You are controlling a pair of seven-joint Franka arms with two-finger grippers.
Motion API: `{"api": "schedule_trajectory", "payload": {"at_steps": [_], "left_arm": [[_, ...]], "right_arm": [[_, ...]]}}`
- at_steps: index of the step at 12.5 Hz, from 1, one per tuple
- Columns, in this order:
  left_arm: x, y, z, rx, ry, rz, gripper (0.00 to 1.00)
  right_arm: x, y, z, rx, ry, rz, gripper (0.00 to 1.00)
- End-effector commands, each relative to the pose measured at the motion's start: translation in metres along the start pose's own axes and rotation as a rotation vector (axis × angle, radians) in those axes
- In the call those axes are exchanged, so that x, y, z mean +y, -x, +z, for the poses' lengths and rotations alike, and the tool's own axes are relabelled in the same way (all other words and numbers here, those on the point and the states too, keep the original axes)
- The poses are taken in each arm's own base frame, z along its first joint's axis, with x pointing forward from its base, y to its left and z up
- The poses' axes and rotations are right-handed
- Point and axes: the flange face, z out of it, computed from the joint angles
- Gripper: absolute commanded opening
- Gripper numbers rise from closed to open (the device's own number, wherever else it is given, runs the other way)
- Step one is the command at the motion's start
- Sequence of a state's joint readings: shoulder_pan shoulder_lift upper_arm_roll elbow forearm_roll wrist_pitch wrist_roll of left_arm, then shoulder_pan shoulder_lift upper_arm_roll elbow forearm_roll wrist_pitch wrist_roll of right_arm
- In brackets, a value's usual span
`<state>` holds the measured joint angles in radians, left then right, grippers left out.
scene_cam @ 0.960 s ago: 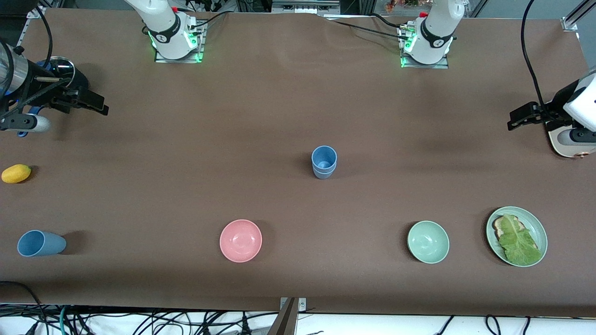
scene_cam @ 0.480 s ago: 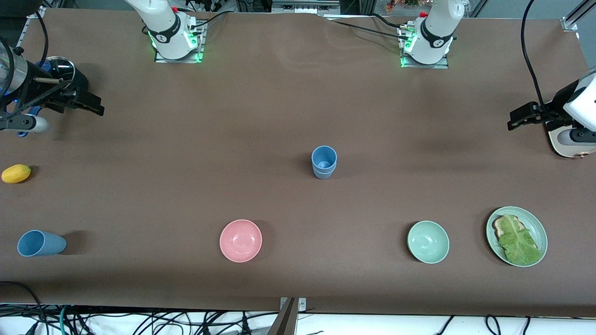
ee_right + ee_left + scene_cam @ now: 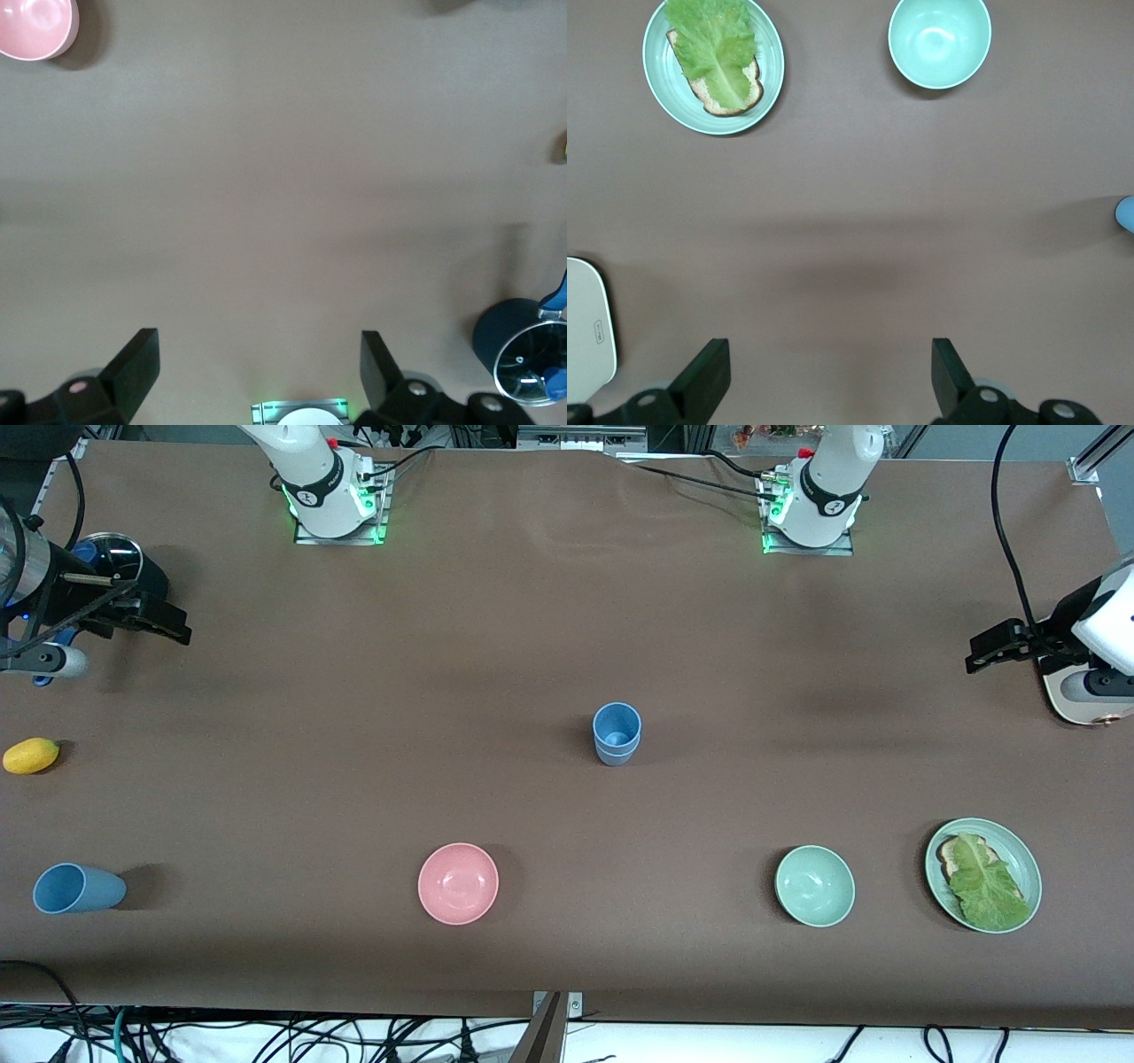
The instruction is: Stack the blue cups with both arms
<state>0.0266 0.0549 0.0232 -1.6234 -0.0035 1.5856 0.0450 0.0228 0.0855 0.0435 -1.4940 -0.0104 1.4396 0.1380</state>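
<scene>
Two blue cups nested as one upright stack (image 3: pixel 616 733) stand at the table's middle. A third blue cup (image 3: pixel 77 888) lies on its side near the front edge at the right arm's end. My right gripper (image 3: pixel 164 624) (image 3: pixel 257 367) is open and empty, high over the table's edge at the right arm's end. My left gripper (image 3: pixel 997 646) (image 3: pixel 830 376) is open and empty, high over the left arm's end. A sliver of the blue stack (image 3: pixel 1125 213) shows at the edge of the left wrist view.
A pink bowl (image 3: pixel 458 883) and a pale-green bowl (image 3: pixel 814 885) sit near the front edge. A green plate (image 3: pixel 1026 859) with bread and lettuce is beside the green bowl. A yellow lemon-like fruit (image 3: pixel 31 755) lies near the fallen cup. A white device (image 3: pixel 1085 691) sits under the left arm.
My right gripper has drawn back a little toward the table's edge at the right arm's end. The left arm and the cups have not moved.
</scene>
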Motion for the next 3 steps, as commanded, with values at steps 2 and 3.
{"api": "schedule_trajectory", "payload": {"at_steps": [2, 3], "left_arm": [[-0.0019, 0.0048, -0.0024, 0.008, 0.019, 0.017, 1.0], [-0.0019, 0.0048, -0.0024, 0.008, 0.019, 0.017, 1.0]], "right_arm": [[0.001, 0.0048, -0.0046, -0.002, 0.012, -0.002, 1.0], [0.0012, 0.0044, -0.0048, 0.0, 0.007, 0.0, 1.0]]}}
